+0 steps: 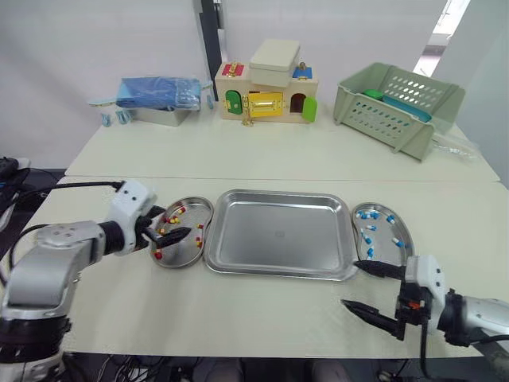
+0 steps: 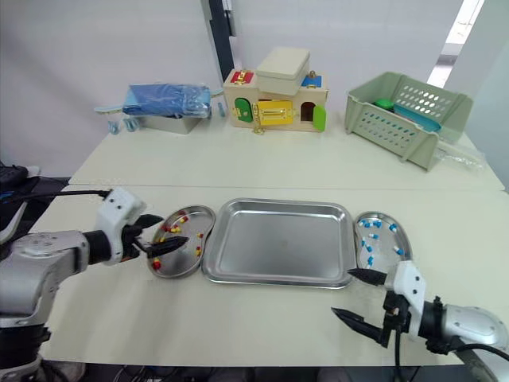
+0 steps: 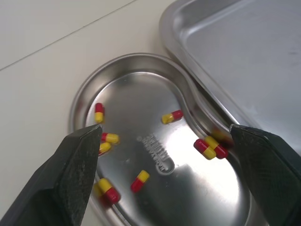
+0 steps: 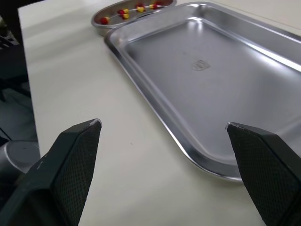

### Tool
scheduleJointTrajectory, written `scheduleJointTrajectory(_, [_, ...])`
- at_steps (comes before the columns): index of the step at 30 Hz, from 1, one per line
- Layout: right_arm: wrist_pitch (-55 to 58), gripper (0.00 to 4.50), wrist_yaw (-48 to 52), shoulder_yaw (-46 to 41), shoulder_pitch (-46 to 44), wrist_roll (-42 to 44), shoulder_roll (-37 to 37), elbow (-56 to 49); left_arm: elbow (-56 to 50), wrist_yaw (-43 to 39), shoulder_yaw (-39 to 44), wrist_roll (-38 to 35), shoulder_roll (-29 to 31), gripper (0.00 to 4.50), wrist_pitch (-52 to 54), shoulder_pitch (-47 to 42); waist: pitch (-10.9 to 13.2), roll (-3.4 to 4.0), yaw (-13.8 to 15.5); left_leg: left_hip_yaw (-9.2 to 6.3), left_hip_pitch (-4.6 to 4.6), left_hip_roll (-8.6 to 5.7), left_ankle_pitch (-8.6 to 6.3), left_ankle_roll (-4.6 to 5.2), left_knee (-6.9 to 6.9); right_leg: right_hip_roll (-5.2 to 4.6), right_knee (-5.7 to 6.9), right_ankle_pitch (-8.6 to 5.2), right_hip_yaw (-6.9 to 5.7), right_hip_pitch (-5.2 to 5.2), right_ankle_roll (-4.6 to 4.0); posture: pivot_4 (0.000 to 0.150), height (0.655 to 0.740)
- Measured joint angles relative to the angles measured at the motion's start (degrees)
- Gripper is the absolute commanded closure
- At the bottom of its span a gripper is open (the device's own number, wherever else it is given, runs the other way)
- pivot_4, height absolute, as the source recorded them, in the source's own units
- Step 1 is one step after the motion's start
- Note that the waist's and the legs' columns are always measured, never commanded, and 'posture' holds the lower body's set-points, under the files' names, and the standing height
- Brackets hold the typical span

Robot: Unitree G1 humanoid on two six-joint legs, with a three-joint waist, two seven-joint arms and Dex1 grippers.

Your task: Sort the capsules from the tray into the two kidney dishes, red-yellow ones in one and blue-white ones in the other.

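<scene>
A plain white wall (image 1: 95, 40) backs the cream worktop (image 1: 262, 159), which has a seam running across it behind the tray (image 1: 278, 195). Along the far edge stand a green basket (image 1: 398, 103), a toy house (image 1: 266, 91) and a blue packet (image 1: 159, 91). The steel tray lies in the middle, with a kidney dish touching each end. The left claw (image 1: 176, 223) hangs open over the left dish (image 1: 179, 256), where the red-yellow capsules (image 3: 171, 116) lie. The right claw (image 1: 350, 283) is open over bare worktop by the tray's near right corner. Blue-white capsules (image 1: 367, 214) lie in the right dish (image 1: 407, 239).
</scene>
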Motion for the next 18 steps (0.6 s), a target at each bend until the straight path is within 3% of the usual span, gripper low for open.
scheduleJointTrajectory(3, [1.16,0.0,2.22,-5.86,0.98,1.54,-2.56,4.49,2.06,-3.73,6.7,-0.2,4.88,0.03,-3.48,7.67,0.0,0.01,-0.16,0.12,0.05,-0.01,-0.01,0.02,-0.04,-0.02,-0.02,0.0,0.09,0.01,0.0,0.15,0.74])
scheduleJointTrajectory(9, [0.31,0.0,7.45,-13.48,-0.35,0.35,-7.66,19.46,10.84,-10.09,16.49,0.91,8.73,0.03,-11.06,21.15,0.01,-0.01,0.07,0.13,0.06,-0.01,-0.02,0.03,-0.05,-0.02,-0.02,0.0,0.07,0.02,-0.01,0.15,0.74])
scheduleJointTrajectory(18, [-4.24,0.0,12.92,-12.94,-9.16,-5.71,-12.9,36.66,19.28,-11.2,20.18,2.51,9.66,0.03,-18.9,24.9,0.02,0.01,-0.13,0.14,0.05,0.0,-0.02,0.02,-0.07,-0.04,-0.03,-0.01,0.07,0.0,-0.01,0.15,0.74])
